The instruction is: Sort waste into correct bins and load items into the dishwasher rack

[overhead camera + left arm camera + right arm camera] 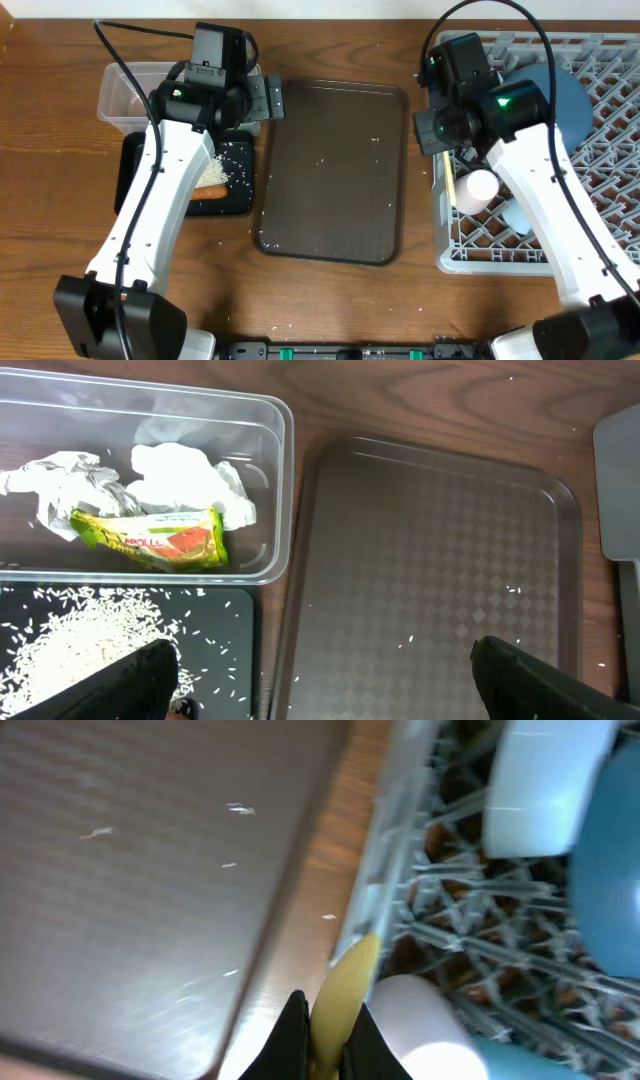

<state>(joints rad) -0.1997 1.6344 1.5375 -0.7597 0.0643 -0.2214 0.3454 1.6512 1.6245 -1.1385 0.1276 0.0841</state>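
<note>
Overhead, my right arm hangs over the dishwasher rack's (pixel 610 90) left edge. Left wrist: left jaws gape empty near the clear tub (pixel 283 480). Right wrist: right jaws pinch the cream-yellow spoon (pixel 345 985) beside the pale pink cup (pixel 420 1030); I'd lower it between pegs before releasing.

Two bins — clear tub (pixel 115 95), black tub (pixel 240 195) — one tray (pixel 330 170), one rack (pixel 610 170), one spoon (pixel 345 990).

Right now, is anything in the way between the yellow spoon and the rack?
Nothing I can see. The right fingers hold the spoon at the rack's edge, with a pink cup close beside it.
</note>
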